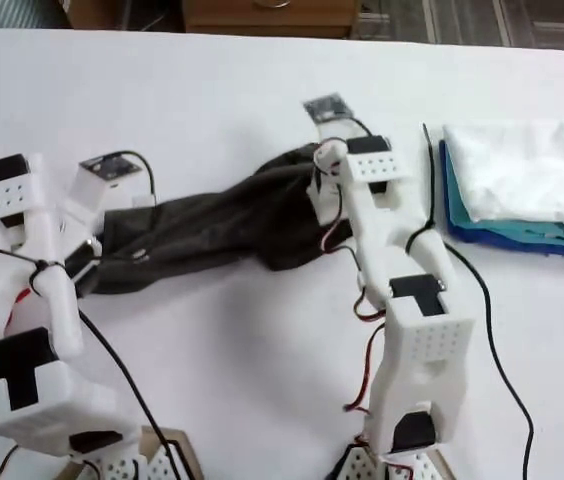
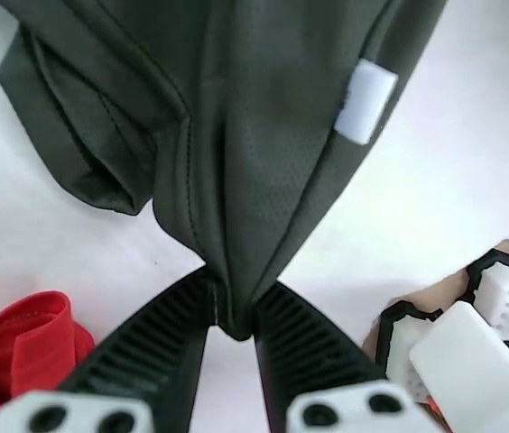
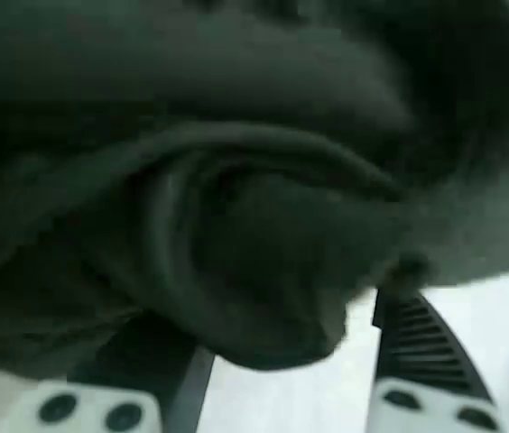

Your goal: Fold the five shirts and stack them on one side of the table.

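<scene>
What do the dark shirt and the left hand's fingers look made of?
Dark shirt: thin matte knit, likely synthetic sports mesh; tiny pinholes show, and it bunches softly. Left hand fingers: black hard plastic, probably 3D-printed; ribbed inner faces, slight sheen.

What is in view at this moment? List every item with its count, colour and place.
dark shirt: one, dark grey, stretched over the table's middle between the two arms
folded shirts: three, white on teal on blue, stacked on the table beside the right arm
red cloth: one, red, bunched on the table beside the left arm
table: one, white, under everything
cable: one, black, trailing over the table between the right arm and the stack
left gripper: one, black fingers, pinching one end of the dark shirt
right gripper: one, black fingers, at the dark shirt's other end
</scene>
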Motion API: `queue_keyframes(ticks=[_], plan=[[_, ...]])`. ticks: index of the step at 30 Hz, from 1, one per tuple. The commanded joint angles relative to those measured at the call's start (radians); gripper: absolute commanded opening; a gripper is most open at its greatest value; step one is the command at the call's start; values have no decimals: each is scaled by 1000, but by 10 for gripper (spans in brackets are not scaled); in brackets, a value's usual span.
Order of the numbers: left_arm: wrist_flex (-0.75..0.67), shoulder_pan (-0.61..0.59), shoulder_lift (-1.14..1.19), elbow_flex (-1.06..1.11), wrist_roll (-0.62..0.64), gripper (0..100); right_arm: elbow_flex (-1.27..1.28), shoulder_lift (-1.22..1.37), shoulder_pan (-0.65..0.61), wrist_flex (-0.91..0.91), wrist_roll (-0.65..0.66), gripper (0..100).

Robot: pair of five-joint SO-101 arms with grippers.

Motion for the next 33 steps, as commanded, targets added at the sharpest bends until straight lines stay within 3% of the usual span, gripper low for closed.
queue_keyframes(ticks=[1,10,18,23,29,33], plan=[[-9,-6,-8,-2,6,25,-103,-61,-28,-28,-38,237],[-9,-6,-8,-2,6,25,-284,84,-39,-87,-40,237],[-35,-6,-8,-1,6,25,-549,70,-25,318,-41,240],[-51,-6,-8,-1,6,25,-563,85,-18,496,-31,237],[-51,-6,-8,-1,6,25,-491,162,-13,498,130,236],[-48,-11,-8,-1,6,25,-493,243,2,420,150,236]])
